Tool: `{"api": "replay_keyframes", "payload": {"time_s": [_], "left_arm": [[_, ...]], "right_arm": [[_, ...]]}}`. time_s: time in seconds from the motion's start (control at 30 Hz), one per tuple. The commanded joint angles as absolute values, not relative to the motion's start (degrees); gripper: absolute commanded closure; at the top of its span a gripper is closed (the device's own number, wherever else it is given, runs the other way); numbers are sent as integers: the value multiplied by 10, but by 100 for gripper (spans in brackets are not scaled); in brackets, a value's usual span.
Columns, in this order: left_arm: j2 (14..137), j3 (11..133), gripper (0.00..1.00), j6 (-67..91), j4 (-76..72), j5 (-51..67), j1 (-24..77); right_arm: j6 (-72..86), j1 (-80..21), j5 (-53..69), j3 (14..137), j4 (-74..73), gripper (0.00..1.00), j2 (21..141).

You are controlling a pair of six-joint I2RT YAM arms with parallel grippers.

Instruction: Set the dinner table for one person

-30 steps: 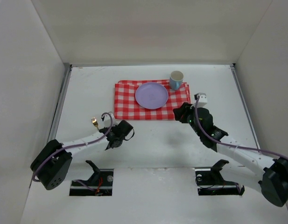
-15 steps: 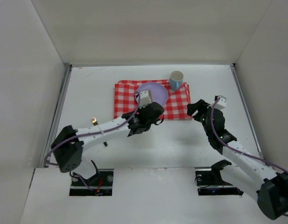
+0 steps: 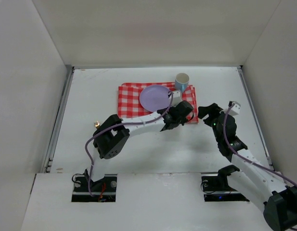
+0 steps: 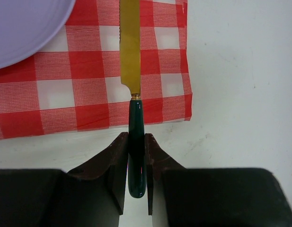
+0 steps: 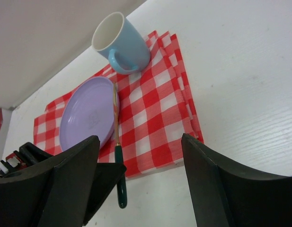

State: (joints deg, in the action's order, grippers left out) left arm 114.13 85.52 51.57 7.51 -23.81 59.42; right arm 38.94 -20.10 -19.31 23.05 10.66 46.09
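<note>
The table is a broad, plain white top — flat, edged by grey rails and white walls — lying under both arms. At its far middle lies a checkered cloth bearing a lilac plate and a blue mug. The left gripper clamps the green handle of a knife, its gold blade over the cloth just right of the plate. The right gripper hangs nearby — fingers spread, holding nothing.
</note>
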Motion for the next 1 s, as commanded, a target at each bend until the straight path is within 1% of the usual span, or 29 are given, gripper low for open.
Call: {"api": "replay_keyframes", "payload": {"time_s": [0.0,0.2,0.47,0.87,0.97], "left_arm": [[1150,905,100,517,60,-217,600],[1193,941,100,522,55,-193,593],[1262,1021,100,526,60,-160,573],[1339,1091,100,508,68,-188,557],[1353,1100,97,514,69,-188,554]], "right_arm": [[404,-184,-203,220,117,24,436],[414,-168,-196,214,113,24,425],[417,-165,-193,213,117,24,433],[417,-161,-190,210,121,23,436],[417,-164,-195,211,124,23,439]]}}
